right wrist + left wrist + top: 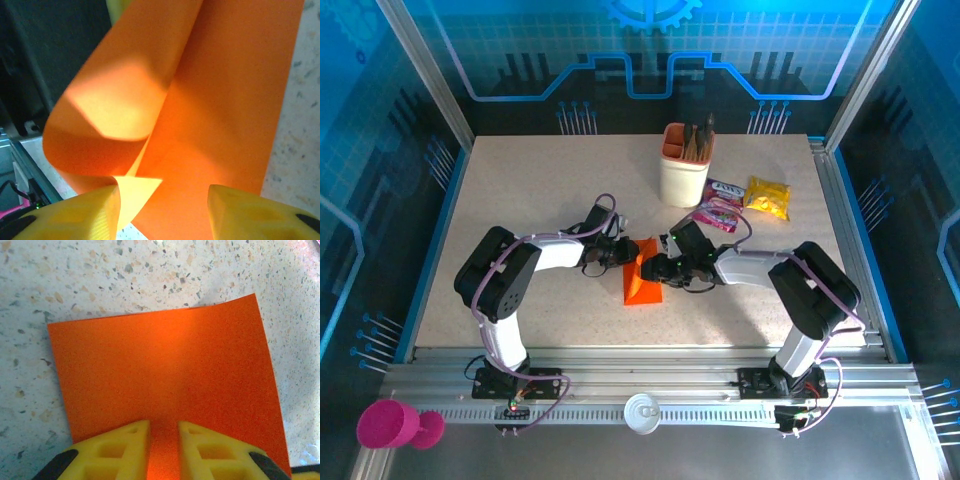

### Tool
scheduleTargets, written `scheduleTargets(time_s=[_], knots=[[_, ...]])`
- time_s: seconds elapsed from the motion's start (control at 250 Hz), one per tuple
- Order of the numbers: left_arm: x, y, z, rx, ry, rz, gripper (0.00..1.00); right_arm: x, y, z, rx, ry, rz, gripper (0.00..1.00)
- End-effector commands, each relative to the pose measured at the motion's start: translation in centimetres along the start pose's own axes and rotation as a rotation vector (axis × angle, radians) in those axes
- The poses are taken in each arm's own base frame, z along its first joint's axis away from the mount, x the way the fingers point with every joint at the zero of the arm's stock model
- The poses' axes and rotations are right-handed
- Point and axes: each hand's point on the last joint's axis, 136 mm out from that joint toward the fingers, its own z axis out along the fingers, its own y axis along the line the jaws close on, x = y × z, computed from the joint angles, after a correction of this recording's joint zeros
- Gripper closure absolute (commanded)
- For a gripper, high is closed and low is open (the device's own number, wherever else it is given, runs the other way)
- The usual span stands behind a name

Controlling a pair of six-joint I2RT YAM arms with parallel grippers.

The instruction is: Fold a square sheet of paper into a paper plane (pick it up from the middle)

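Observation:
The square sheet of paper (642, 284) is bright orange and lies at the middle of the table, partly folded, with one flap curling upward. In the left wrist view the paper (165, 365) spreads flat over the speckled table. My left gripper (164, 424) sits at its near edge, jaws a narrow gap apart with orange paper in the gap. From above, the left gripper (623, 255) meets the sheet's upper left. My right gripper (658, 268) is at the sheet's upper right. In its wrist view the right gripper (165, 192) stands open, and the curled paper (225, 100) rises between and beyond its fingers.
A beige and orange pen cup (683, 168) stands behind the paper. Pink (720, 213) and yellow (767, 197) snack packets lie to its right. A pink object (390, 425) and a white round part (642, 411) sit on the front rail. Bare tabletop (520, 190) lies to the left.

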Motion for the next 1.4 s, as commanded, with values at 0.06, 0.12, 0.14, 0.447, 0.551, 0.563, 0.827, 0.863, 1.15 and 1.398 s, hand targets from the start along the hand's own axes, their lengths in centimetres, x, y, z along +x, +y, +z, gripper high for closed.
scheduleTargets(time_s=[0.06,0.12,0.14,0.447,0.551,0.563,0.827,0.863,1.15,1.398], knots=[[1.1,1.2,0.7,-0.033,0.05,0.005,0.78,-2.1,1.9,-0.5,-0.096,-0.037,-0.041,0.46],[1.1,1.2,0.7,-0.033,0.051,0.004,0.79,-2.2,2.2,-0.7,-0.112,-0.043,-0.052,0.45],[1.1,1.2,0.7,-0.034,0.052,0.006,0.79,-2.3,2.3,-0.8,-0.117,-0.045,-0.054,0.45],[1.1,1.3,0.8,-0.039,0.054,0.007,0.79,-1.9,2.4,-0.7,-0.169,-0.041,-0.036,0.4],[1.1,1.3,0.8,-0.04,0.055,0.007,0.79,-1.5,1.9,-0.6,-0.167,-0.04,-0.022,0.39],[1.0,1.3,0.8,-0.039,0.054,0.008,0.79,-1.5,1.9,-0.6,-0.166,-0.041,-0.021,0.39],[-0.1,0.3,0.0,-0.025,0.034,0.03,0.78,-1.1,-0.4,0.2,-0.107,-0.02,0.042,0.46],[-0.4,0.1,-0.4,-0.018,0.025,0.035,0.77,-1.0,-0.7,0.2,-0.1,-0.018,0.054,0.48],[-2.0,-2.5,-4.1,0.028,-0.049,0.098,0.51,-0.7,-1.6,0.4,-0.065,-0.005,0.078,0.79],[1.3,-2.9,-6.8,0.042,-0.068,0.14,0.37,-0.9,-1.1,0.5,-0.078,0.002,0.089,0.9]])
